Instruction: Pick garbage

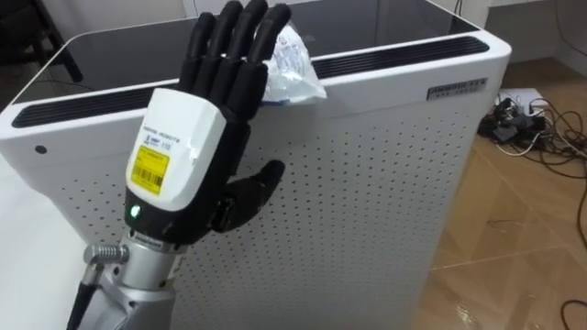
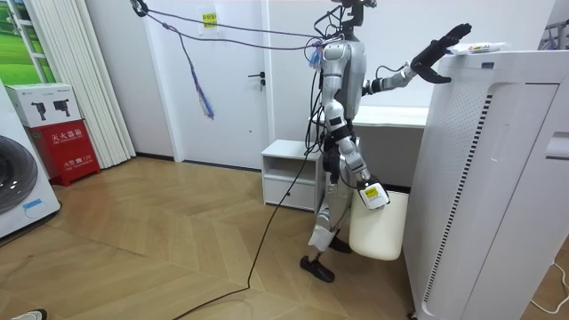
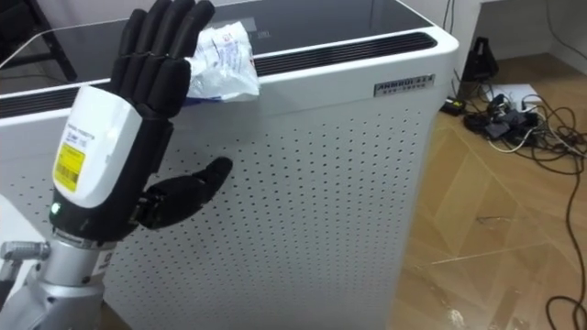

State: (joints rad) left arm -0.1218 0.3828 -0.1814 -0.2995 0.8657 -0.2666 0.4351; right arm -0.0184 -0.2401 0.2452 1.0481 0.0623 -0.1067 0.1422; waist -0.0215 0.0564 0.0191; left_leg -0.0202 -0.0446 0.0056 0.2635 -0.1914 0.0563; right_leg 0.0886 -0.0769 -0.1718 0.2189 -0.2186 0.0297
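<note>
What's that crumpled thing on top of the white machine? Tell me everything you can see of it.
The wrapper is a crumpled packet of thin, shiny whitish plastic with faint blue print. It lies on the machine's top front edge, across the dark vent slot. The left robot hand reaches up with straight fingers at its left side, apparently touching it; nothing grips it.

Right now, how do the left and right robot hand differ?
Left robot hand is raised at the air purifier's top edge, fingers straight, beside the crumpled wrapper; right robot hand hangs low by the robot's leg. Left is at the garbage; right is at the white bin's top. Both have white backs with a yellow label.
</note>
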